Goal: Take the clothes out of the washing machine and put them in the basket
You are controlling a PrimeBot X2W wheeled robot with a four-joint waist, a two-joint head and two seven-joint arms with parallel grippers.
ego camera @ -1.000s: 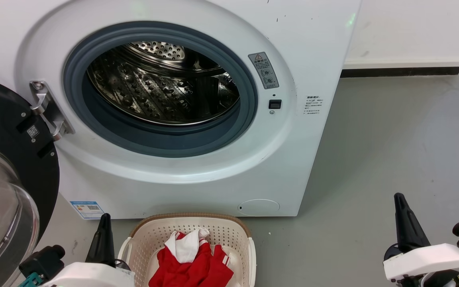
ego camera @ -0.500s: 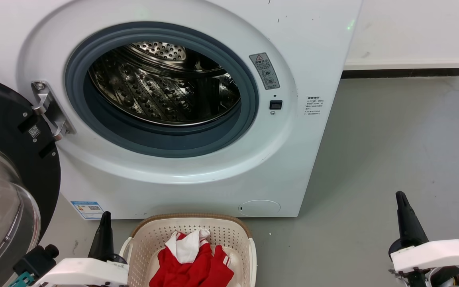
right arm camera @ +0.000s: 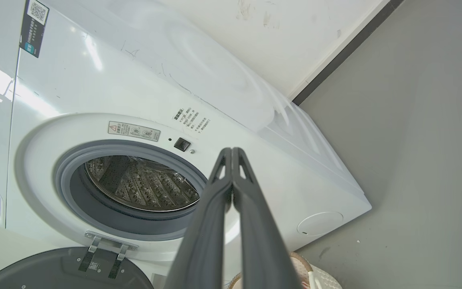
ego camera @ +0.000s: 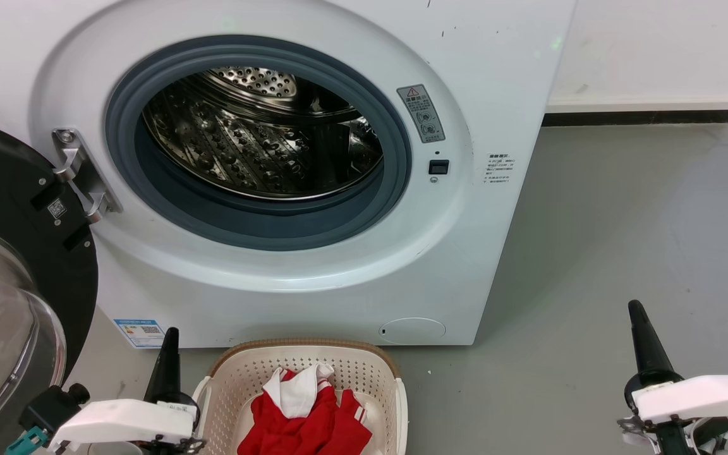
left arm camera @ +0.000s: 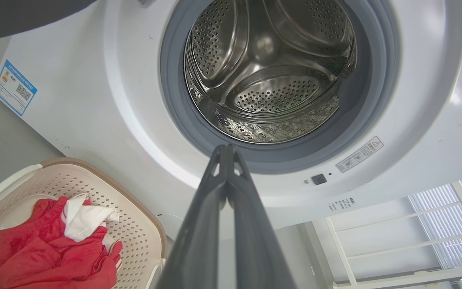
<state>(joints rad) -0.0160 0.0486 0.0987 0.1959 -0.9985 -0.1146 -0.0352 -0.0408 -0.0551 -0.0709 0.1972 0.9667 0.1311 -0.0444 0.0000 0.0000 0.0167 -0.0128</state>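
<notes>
If regrabbing the clothes (ego camera: 304, 423), heaped inside the basket (ego camera: 370, 379) and likely soft, light, limp, pinch a raised top fold, first opening left gripper (ego camera: 170, 338) and right gripper (ego camera: 636, 311), both pressed together empty either side of it.

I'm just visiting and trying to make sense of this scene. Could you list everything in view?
washing machine: one, white, front-loading, on the floor ahead.
drum: one, perforated steel, behind the grey-rimmed porthole; no clothes seen inside.
door: one, black frame with glass, swung open at the left.
basket: one, cream with a brown rim, on the floor in front of the machine.
clothes: one bundle, red and white, in the basket.
label: one, blue and white, low on the machine's front.
floor: grey.
wall: white, dark strip at its base.
left fingers: two, dark, closed together, beside the basket.
right fingers: two, dark, closed together, over the floor at the right.
</notes>
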